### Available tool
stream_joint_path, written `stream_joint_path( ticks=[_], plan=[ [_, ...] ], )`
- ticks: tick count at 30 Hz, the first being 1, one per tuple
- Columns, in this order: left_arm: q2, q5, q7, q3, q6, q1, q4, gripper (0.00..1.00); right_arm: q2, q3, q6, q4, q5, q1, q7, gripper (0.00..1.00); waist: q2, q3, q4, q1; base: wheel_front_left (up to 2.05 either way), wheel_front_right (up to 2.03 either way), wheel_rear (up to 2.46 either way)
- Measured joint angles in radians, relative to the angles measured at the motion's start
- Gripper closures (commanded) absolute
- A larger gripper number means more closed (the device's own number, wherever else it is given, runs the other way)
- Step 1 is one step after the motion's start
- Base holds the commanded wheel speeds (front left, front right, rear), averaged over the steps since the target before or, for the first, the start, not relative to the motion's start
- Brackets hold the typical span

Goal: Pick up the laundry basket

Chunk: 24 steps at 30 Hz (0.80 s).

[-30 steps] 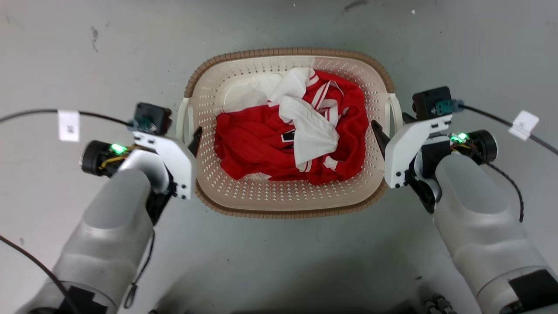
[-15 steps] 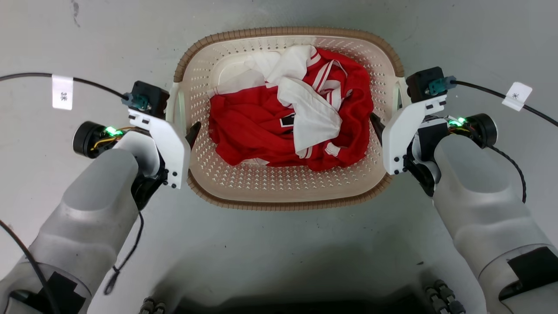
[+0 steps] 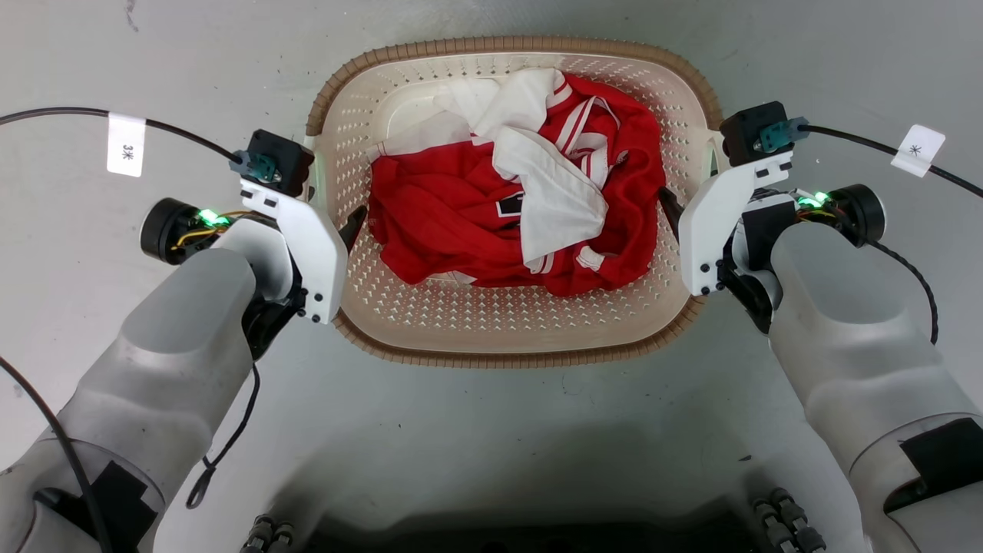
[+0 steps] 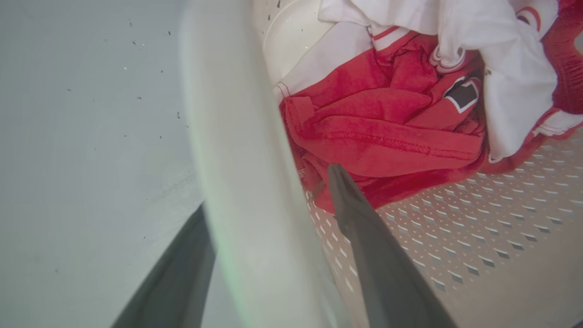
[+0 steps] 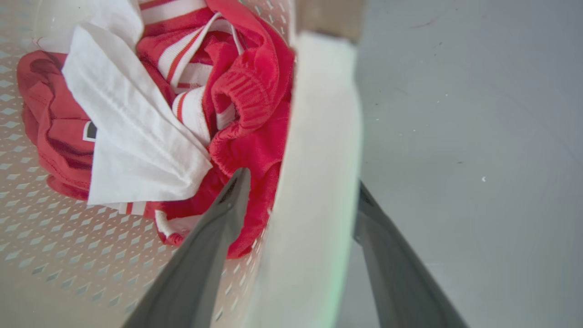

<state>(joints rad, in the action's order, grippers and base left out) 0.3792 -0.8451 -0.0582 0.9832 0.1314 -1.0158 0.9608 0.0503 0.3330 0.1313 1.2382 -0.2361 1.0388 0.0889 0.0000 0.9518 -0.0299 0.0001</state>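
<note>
The basket is in the middle of the head view, on the grey floor or just above it; I cannot tell if it touches the floor. Its brown rim goes all around, and the cream walls have many small holes. Inside lie clothes, mostly red, with a white piece on top of them.

The left hand is at the left side of the basket and is open around the white left handle. In the left wrist view one dark finger is inside the basket, close to the red cloth, and the other finger is outside, over the floor. The handle is in the space between them.

The right hand is at the right side and is open around the right handle in the same way. In the right wrist view one finger is inside, just beside the red cloth, and the other finger is outside the wall. The handle stands between both fingers.

Both pale forearms come from the bottom corners of the head view, one on each side of the basket.
</note>
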Motion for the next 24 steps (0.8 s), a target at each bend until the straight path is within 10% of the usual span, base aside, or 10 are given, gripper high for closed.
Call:
stream_joint_path(
  ticks=[2,3,4,24],
  plan=[
    [-0.003,-0.021,0.0,0.018,0.0,-0.002,0.003,0.08,0.0,0.0,0.0,0.003,0.002,0.002,0.0,0.14,0.0,0.0,0.001,0.0,0.0,0.0,0.0],
    [-0.004,-0.031,0.0,0.026,0.0,-0.003,0.004,0.56,0.0,-0.001,0.0,0.004,0.002,0.002,0.0,0.76,0.0,0.0,0.002,0.0,0.0,0.0,0.0],
    [-0.004,-0.041,0.0,0.032,0.0,-0.004,0.005,0.96,0.0,-0.001,0.0,0.006,0.002,0.003,0.0,1.0,0.0,0.0,0.003,0.0,0.0,0.0,0.0],
    [0.023,-0.26,-0.088,0.209,-0.003,0.023,-0.064,1.0,-0.012,0.029,0.0,0.033,-0.002,-0.033,0.189,1.0,0.0,-0.15,0.002,0.0,0.0,0.0,0.0]
  ],
)
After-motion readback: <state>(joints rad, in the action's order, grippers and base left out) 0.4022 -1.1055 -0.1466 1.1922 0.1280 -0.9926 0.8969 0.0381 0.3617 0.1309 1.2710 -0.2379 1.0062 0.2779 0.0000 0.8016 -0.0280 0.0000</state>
